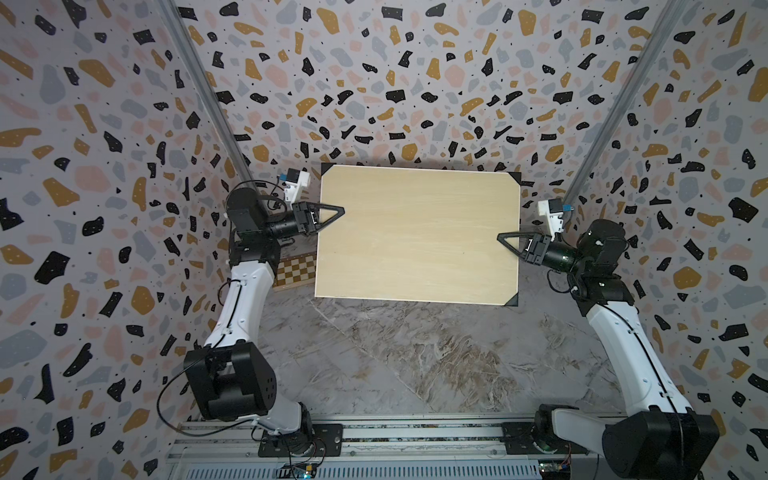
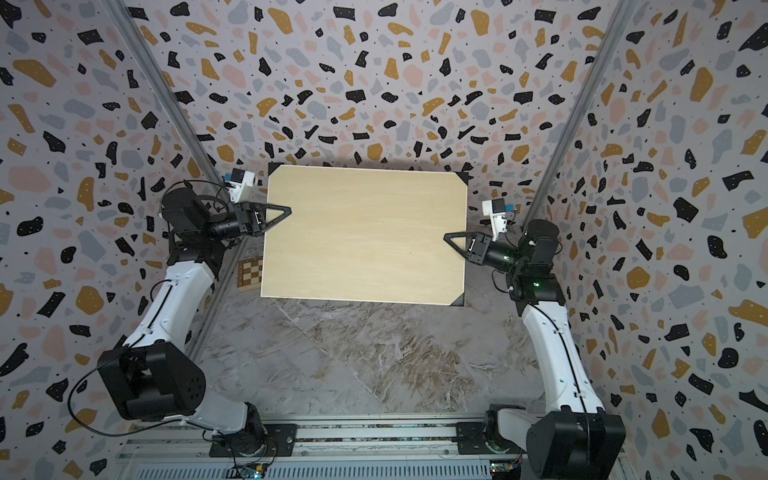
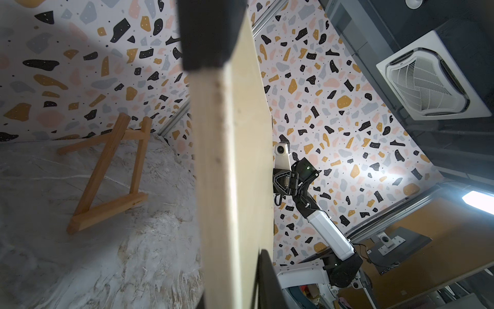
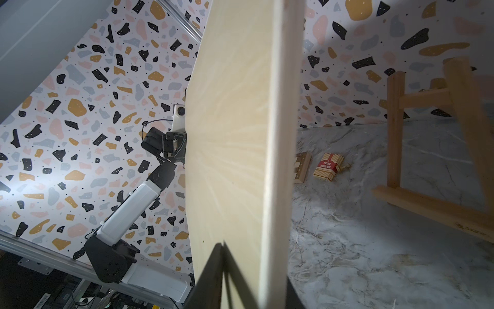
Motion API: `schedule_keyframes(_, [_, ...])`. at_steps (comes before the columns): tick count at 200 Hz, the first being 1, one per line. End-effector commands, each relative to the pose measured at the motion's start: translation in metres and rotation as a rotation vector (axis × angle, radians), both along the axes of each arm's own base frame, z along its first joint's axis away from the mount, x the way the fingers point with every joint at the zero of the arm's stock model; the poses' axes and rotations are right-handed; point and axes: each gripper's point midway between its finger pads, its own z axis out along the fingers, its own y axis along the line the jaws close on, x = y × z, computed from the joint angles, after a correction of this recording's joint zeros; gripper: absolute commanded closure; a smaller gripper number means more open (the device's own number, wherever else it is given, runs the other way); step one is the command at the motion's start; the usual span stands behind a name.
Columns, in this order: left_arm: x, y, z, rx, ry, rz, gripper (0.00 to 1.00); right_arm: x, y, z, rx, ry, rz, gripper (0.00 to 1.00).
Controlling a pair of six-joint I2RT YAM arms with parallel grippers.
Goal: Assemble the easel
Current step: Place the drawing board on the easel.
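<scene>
Marble tabletop (image 3: 80, 267) bears the easel (image 3: 101, 166), apex tilted upward

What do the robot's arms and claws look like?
The left arm and right arm have smooth white shells between chunky black joints, with thin black cables running along them. The left claw and right claw are black, shaped like hollow triangles. A little white camera box with a blue part sits on each wrist.
</scene>
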Motion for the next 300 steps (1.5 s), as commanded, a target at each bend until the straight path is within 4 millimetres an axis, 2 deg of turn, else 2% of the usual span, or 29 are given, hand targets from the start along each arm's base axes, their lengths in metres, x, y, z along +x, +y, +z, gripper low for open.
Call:
schedule_keyframes(1, [0.04, 0.007, 0.018, 0.033, -0.234, 0.237, 1.0, -0.036, 0.012, 0.056, -0.075, -0.392, 0.098, 0.88])
schedule_keyframes(31, [0.052, -0.009, 0.009, 0.075, -0.323, 0.257, 1.0, -0.004, 0.004, 0.039, -0.133, -0.403, 0.016, 0.92])
schedule_keyframes(60, [0.073, -0.025, -0.003, 0.103, -0.377, 0.279, 1.0, 0.027, -0.007, 0.026, -0.214, -0.437, -0.105, 0.96])
schedule_keyframes(79, [0.095, -0.036, -0.015, 0.109, -0.372, 0.279, 1.0, 0.042, -0.015, 0.018, -0.245, -0.468, -0.171, 1.0])
schedule_keyframes(126, [0.135, -0.056, -0.028, 0.065, -0.461, 0.313, 1.0, 0.08, -0.03, 0.002, -0.3, -0.499, -0.28, 1.0])
schedule_keyframes(175, [0.173, -0.078, -0.045, 0.073, -0.527, 0.364, 1.0, 0.124, -0.045, -0.024, -0.38, -0.583, -0.382, 1.0])
schedule_keyframes(235, [0.224, -0.105, -0.084, 0.104, -0.56, 0.419, 1.0, 0.171, -0.06, -0.058, -0.462, -0.658, -0.48, 1.0])
schedule_keyframes(275, [0.242, -0.132, -0.096, 0.102, -0.623, 0.434, 1.0, 0.2, -0.062, -0.076, -0.486, -0.7, -0.489, 1.0])
schedule_keyframes(300, [0.249, -0.141, -0.101, 0.124, -0.662, 0.462, 1.0, 0.212, -0.064, -0.082, -0.511, -0.738, -0.504, 1.0])
